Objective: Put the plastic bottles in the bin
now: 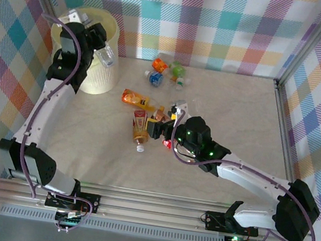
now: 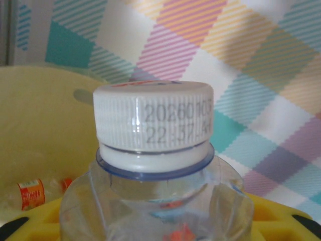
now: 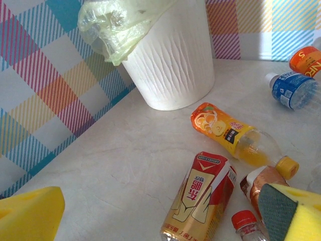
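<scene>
Between plaid walls [image 1: 225, 21], at the counter's [image 1: 240, 121] far-left corner, the left end effector [image 1: 103, 50] is clamped on a clear bottle [image 1: 107, 58] at the bin's [image 1: 96, 80] right rim, the bin's mouth just to its left, while the right end effector [image 1: 160, 131], fingers apart, hovers over bottles [image 1: 141, 126] lying mid-counter.
</scene>
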You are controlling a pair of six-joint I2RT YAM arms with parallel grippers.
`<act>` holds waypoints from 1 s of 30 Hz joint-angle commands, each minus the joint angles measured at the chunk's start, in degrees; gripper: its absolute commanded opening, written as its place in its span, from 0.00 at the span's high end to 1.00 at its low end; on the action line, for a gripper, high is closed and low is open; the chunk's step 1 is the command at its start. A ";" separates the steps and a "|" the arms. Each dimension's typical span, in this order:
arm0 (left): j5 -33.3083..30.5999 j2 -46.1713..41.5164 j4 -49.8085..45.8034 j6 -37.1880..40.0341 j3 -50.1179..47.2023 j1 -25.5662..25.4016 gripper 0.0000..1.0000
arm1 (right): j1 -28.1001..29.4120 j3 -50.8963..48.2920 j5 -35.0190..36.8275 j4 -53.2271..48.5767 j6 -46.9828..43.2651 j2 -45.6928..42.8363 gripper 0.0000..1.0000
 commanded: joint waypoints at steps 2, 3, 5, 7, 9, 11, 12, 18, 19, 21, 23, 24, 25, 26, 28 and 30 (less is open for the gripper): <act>-6.44 3.19 6.68 0.79 5.39 1.52 0.58 | -0.17 -0.82 -0.37 -0.75 1.10 -1.67 0.00; -7.25 4.31 7.06 0.13 6.63 2.11 0.58 | -0.15 -0.75 -0.47 -1.05 1.18 -1.76 0.00; -7.15 6.81 6.48 -2.18 10.29 3.68 0.57 | -0.15 -0.75 -0.67 -1.56 1.18 -1.85 0.00; -7.48 9.46 4.98 -3.66 14.15 4.71 0.57 | -0.16 -0.75 -0.73 -1.98 1.34 -1.94 0.00; -9.18 12.25 3.44 -4.84 17.70 5.35 0.58 | -0.17 -0.74 -0.52 -2.25 1.73 -1.94 0.00; -11.74 14.49 3.05 -5.68 19.80 5.66 0.57 | -0.15 -0.75 -0.06 -2.53 2.29 -2.02 0.00; -12.23 15.79 3.35 -5.46 20.94 6.04 0.57 | -0.13 -0.73 -0.05 -2.83 2.48 -2.19 0.00; -13.70 24.17 -2.36 -2.07 31.17 7.37 0.57 | -0.16 -0.44 0.86 -6.14 2.68 -3.50 0.00; -12.68 25.61 -2.64 -0.57 32.34 7.61 0.56 | -0.18 -0.40 0.78 -6.82 2.66 -3.66 0.00; -11.82 28.79 -5.46 2.07 36.41 7.90 0.55 | -0.17 -0.23 -0.16 -7.91 2.36 -3.66 0.00; -11.99 32.37 -11.41 4.25 41.86 8.14 0.55 | -0.17 0.57 -1.72 -9.68 2.23 -3.52 0.00; -11.99 33.89 -13.72 5.04 44.14 8.26 0.55 | -0.17 1.02 -2.40 -10.56 2.24 -3.31 0.00; -12.05 35.01 -15.39 5.52 45.64 8.48 0.55 | -0.17 1.50 -2.87 -11.19 2.31 -3.05 0.00; -11.99 35.99 -16.73 5.85 46.56 8.68 0.55 | -0.17 1.99 -3.35 -12.00 2.45 -2.75 0.00; -10.84 36.97 -18.02 6.31 46.81 9.13 0.55 | -0.17 2.73 -3.78 -12.67 2.57 -2.06 0.00; -9.00 37.88 -18.98 6.72 46.81 9.53 0.55 | -0.17 3.27 -3.99 -12.65 2.55 -1.20 0.00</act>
